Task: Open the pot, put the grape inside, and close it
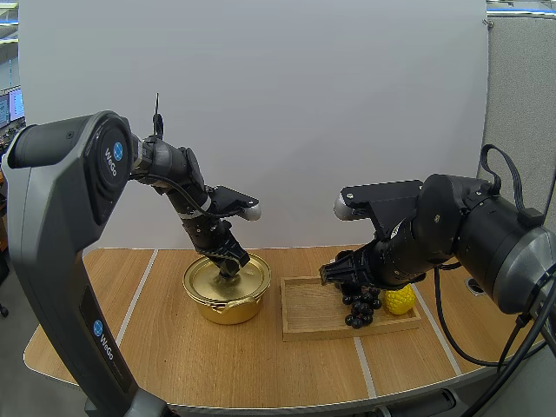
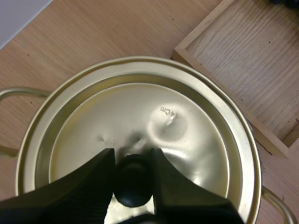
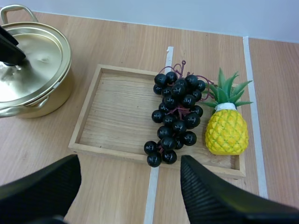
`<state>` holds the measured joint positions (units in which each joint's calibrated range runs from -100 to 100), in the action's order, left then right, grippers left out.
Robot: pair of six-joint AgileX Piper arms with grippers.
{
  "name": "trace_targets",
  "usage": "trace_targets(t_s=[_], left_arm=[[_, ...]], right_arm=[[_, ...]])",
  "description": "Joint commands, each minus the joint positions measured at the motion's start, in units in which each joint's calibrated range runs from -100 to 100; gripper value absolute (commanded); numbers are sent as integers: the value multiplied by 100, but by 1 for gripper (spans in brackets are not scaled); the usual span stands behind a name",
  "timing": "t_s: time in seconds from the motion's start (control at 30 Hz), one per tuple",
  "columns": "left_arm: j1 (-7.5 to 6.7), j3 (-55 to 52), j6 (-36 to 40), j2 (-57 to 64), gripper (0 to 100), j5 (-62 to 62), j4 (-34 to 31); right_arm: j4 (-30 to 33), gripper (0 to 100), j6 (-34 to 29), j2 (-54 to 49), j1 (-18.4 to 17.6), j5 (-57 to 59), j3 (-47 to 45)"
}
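Nearest the lens in the high view, my left arm (image 1: 61, 217) fills the left edge of the frame. Centre frame, on the tabletop (image 1: 174, 347), stands the gold pot (image 1: 228, 304) with its lid (image 1: 208, 276) on; my left jaws reach down onto the lid's middle. Right of centre lies the wooden tray (image 1: 308, 313), holding the grapes (image 1: 360, 308) and, just beside them, a toy pineapple (image 1: 400, 300). My right jaws hang over the grapes, not touching them.

Left wrist view: my two fingers (image 2: 93, 186) pinch the black knob (image 2: 134, 184) of the lid (image 2: 187, 135), closed to its width. The pot's handles show at either side. One corner of the tray (image 2: 252, 60) lies just beside the pot, on the tabletop (image 2: 93, 42).

Right wrist view: my fingers (image 3: 219, 196) stand wide apart with nothing between them, above the tray's near rim. The grapes (image 3: 175, 116) lie in the tray (image 3: 117, 121), touching the pineapple (image 3: 226, 130). Beside the tray stands the pot (image 3: 46, 98), lid (image 3: 37, 56) on, with the left jaws at its knob.
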<state>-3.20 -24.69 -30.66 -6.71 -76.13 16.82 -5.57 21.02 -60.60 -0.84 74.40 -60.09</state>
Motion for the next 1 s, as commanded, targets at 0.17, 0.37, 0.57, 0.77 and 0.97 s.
trace_targets(t_s=[0.17,0.37,0.57,0.77,0.97], left_arm=[[-18,337,381,573,0,-896,-252],[-18,1039,461,1567,0,-1364,-357],[-18,1803,695,2565,0,-1385,-432],[-18,2512,803,3339,0,-936,-432],[-18,3200,1218,3708,0,-88,-658]], right_arm=[[-24,100,-18,-29,17,-54,44],[-24,100,-18,-29,17,-54,44],[-24,100,-18,-29,17,-54,44],[-19,100,-18,-29,17,-96,44],[-6,100,-18,-29,17,-343,44]])
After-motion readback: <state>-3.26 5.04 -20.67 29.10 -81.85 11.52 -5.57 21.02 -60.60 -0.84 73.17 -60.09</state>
